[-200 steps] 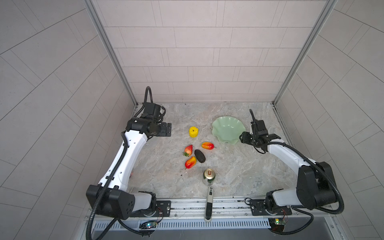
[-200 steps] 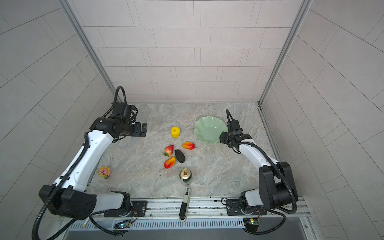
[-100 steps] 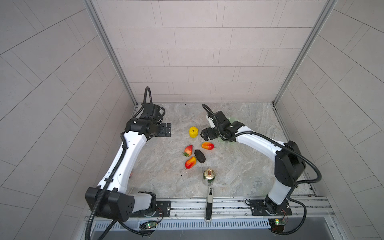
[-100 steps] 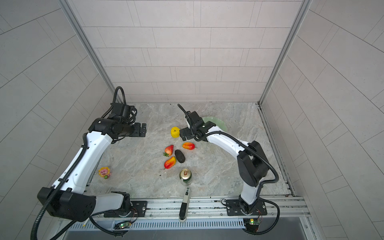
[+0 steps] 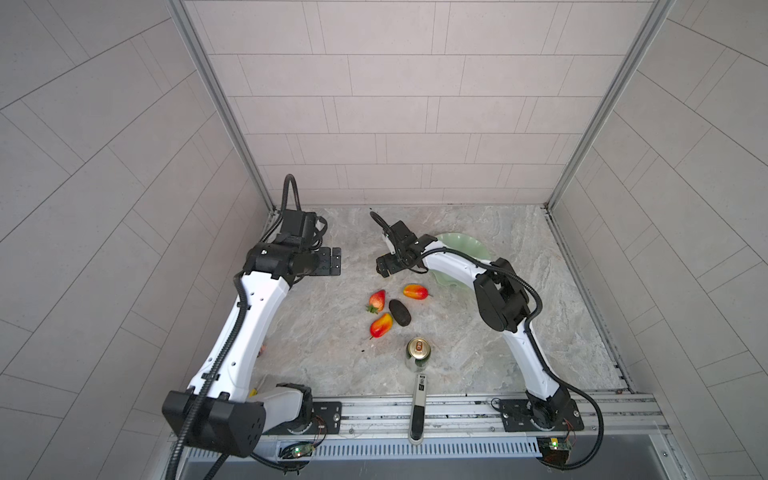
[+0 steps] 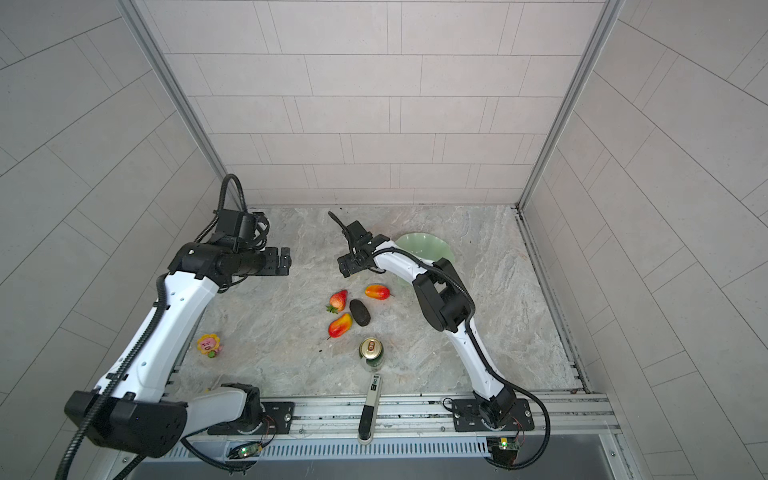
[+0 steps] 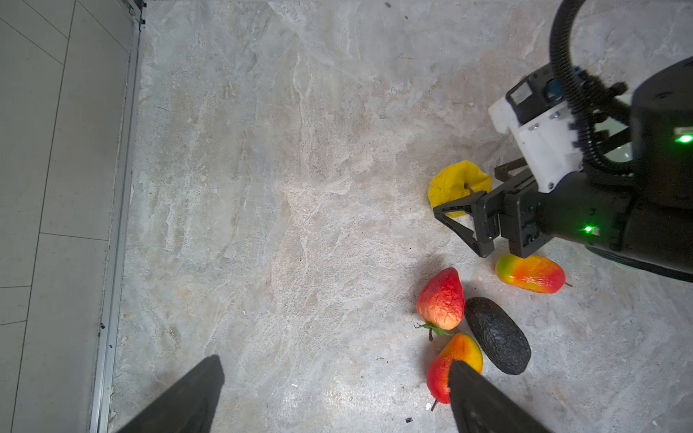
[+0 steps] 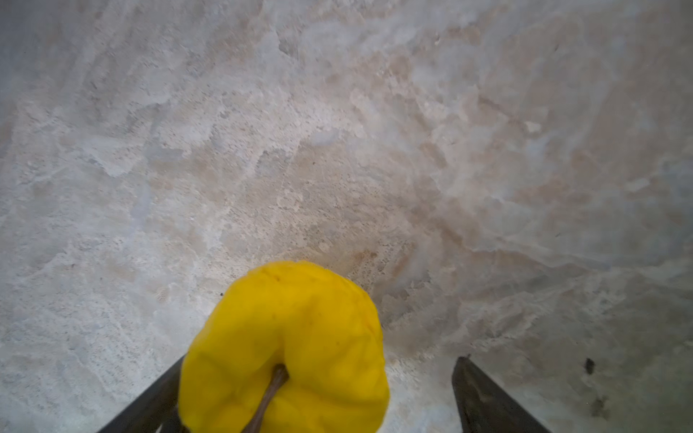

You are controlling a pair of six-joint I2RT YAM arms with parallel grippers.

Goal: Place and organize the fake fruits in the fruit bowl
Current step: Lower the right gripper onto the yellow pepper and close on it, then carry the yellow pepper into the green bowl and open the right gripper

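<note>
A lumpy yellow fruit (image 8: 288, 345) sits on the stone table between the fingers of my right gripper (image 5: 383, 266). The gripper is open: one finger is against the fruit and the other stands clear of it. This fruit (image 7: 455, 183) also shows in the left wrist view; in both top views the gripper hides it. A strawberry (image 5: 377, 300), a dark oval (image 5: 400, 312) and two mango shapes (image 5: 414, 292) (image 5: 381, 325) lie in a cluster at mid-table. The mint-green fruit bowl (image 5: 473, 245) is partly behind the right arm. My left gripper (image 7: 333, 360) hangs open and empty at the back left.
A gold-topped can (image 5: 418, 353) stands in front of the fruit cluster, with a white-and-black stick (image 5: 417, 407) across the front rail. A small sunflower toy (image 6: 209, 345) lies under the left arm. Tiled walls close in three sides.
The right arm swung from beside the bowl across to the yellow fruit, and its open jaws now straddle it. The left arm has hardly moved.
</note>
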